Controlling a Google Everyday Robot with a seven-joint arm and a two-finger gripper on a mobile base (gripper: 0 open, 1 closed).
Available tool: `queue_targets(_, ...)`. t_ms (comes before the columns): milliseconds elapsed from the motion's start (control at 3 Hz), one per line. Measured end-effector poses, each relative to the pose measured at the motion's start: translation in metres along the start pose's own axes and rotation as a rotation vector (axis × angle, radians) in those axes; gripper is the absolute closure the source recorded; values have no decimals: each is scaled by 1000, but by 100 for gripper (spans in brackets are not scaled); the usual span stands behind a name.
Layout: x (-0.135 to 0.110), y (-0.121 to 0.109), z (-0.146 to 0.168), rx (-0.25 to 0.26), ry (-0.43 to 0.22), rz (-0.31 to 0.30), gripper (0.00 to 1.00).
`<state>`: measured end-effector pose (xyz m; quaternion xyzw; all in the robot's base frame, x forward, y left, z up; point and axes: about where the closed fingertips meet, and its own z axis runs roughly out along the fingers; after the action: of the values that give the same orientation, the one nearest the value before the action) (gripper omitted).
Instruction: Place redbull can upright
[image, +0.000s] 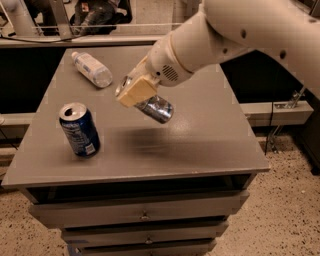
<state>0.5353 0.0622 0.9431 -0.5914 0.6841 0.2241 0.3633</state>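
The redbull can (155, 108) is a slim silver can with blue patches. My gripper (136, 91) is shut on it and holds it in the air above the middle of the grey table (200, 145). The can is tilted, its silver top up and to the left behind the tan finger pad (135, 91), its base down and to the right. A shadow lies on the table below it.
A wider dark blue soda can (79, 129) stands upright at the table's front left. A clear plastic bottle (91, 69) lies on its side at the back left. Drawers sit below the tabletop. A ledge runs behind the table.
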Motion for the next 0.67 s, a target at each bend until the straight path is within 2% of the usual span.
queue_targets(333,-4,0,1,-25,-255,77,100)
queue_targets(667,-14,7,-14,-64,-487,185,100)
